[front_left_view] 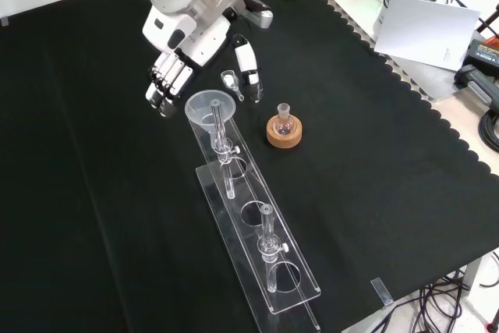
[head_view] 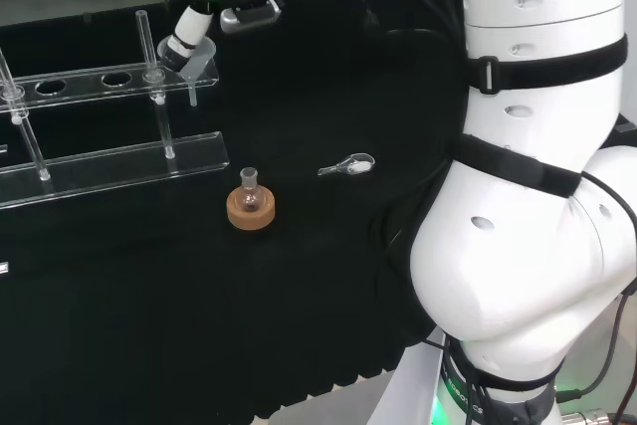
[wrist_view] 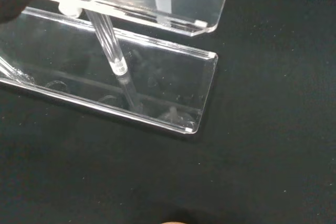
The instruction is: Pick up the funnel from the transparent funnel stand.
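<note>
In the front view, going from the left, my hand (front_left_view: pixel 168 76) hangs over the black cloth (front_left_view: pixel 86 193) with its dark fingers (front_left_view: pixel 160 91) bent downward and grouped together, holding nothing, while my thumb (front_left_view: pixel 248 61) juts out apart toward the right; so I am open around empty air, just up and left of the funnel (front_left_view: pixel 210 107); the funnel sits in the end hole of the clear stand (front_left_view: pixel 257 247), its wide mouth upward and its stem dropping through the upper shelf, and my fingertips are near its rim but not touching it as far as I can tell; the stand runs away from me toward the lower right, with two upright posts and more holes along it; right of the funnel a small clear scoop (front_left_view: pixel 231 81) lies just beside my thumb; farther right a small round flask (front_left_view: pixel 283 121) stands upright in a cork ring (front_left_view: pixel 284 133); in the head view my finger (head_view: pixel 185 39) sits right at the funnel (head_view: pixel 197 59); at the wrist I see the end of the stand (wrist_view: pixel 157 85) close below me
</note>
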